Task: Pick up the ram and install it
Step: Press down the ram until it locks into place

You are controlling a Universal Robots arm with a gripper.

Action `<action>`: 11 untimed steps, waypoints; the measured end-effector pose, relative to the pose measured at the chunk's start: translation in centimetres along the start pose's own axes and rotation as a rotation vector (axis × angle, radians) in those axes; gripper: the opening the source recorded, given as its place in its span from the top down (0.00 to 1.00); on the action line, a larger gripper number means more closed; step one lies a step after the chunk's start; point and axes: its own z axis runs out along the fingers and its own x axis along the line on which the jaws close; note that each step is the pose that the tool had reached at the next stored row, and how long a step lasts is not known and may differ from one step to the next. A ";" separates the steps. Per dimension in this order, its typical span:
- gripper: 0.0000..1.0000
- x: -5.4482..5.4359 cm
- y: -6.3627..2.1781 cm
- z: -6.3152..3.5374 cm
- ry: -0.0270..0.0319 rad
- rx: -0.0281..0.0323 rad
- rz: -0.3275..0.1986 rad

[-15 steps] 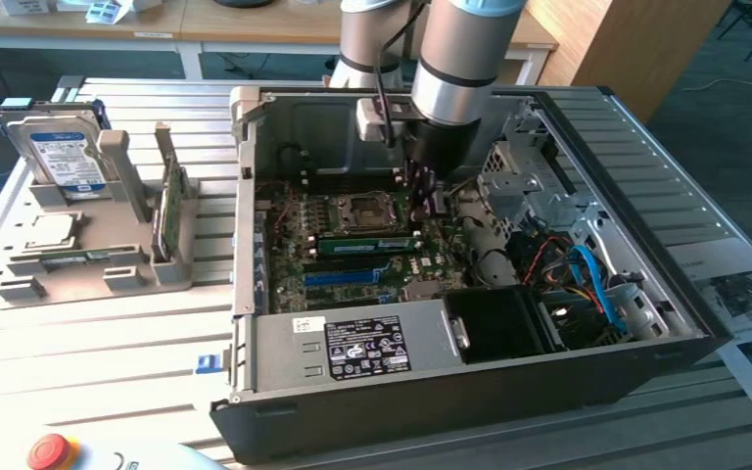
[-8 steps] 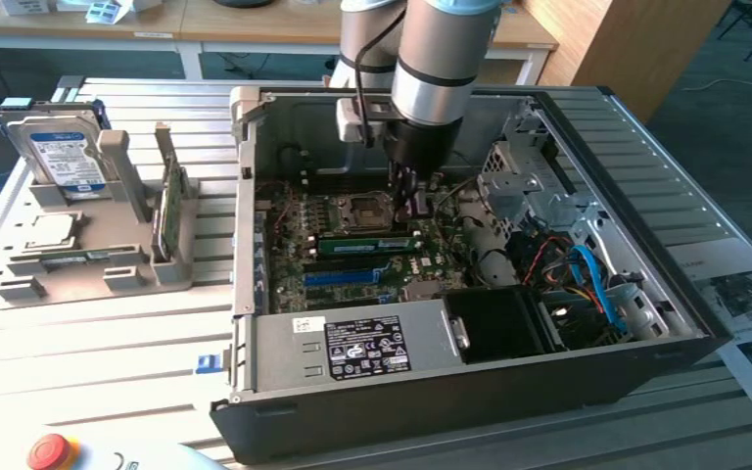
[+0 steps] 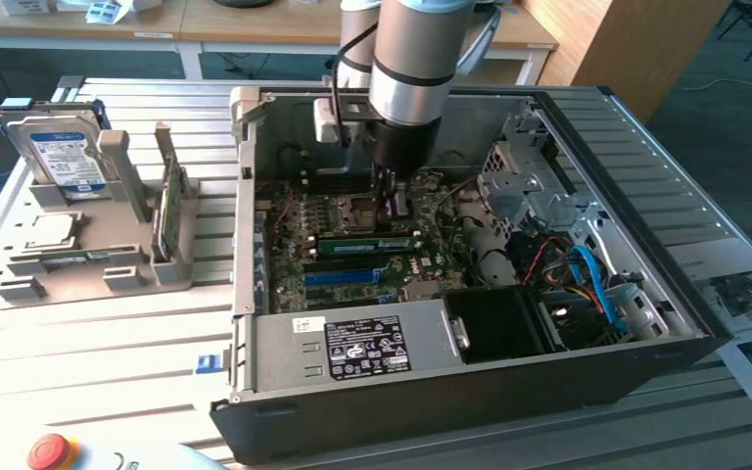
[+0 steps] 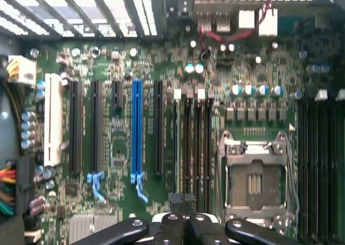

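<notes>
The ram point(image 3: 367, 241) is inside the computer case point(image 3: 481, 397), a green stick lying lengthwise in the row of memory slots near the middle of the case floor. One long side faces the exterior view. It is level, not tilted, and looks seated in its slot, though the latches at its ends are too small to judge.

Directly above it in the case hangs the gripper point(image 3: 391, 204), pointing straight down from the arm. Its fingers point(image 4: 173, 223) are drawn fully together with no gap, and nothing is pinched between them. In the wrist view the joined tips sit over the dark memory slots. I cannot tell whether they touch the top edge of the stick or stop just above it.

Also on the case floor, the open processor socket point(image 3: 353, 208) lies on the far side of the stick, and the long blue slot point(image 3: 344, 277) lies on the near side, toward the case's front wall. A labelled power supply point(image 3: 365, 348) fills the near corner of the case, and a blue cable point(image 3: 591, 279) loops along the side at the exterior view's right.

Outside the case, at the exterior view's left, a grey rack point(image 3: 89, 269) stands on the slatted table point(image 3: 89, 343). It holds a hard drive point(image 3: 66, 149) with a blue label upright.
</notes>
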 end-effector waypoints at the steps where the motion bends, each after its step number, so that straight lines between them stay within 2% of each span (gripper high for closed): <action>1: 0.90 0.0 0.27 0.00 0.0000 0.0004 0.000; 7: 0.90 0.0 1.93 0.03 0.0000 0.0025 0.000; 11: 0.90 0.0 2.04 0.03 -0.0001 0.0026 0.000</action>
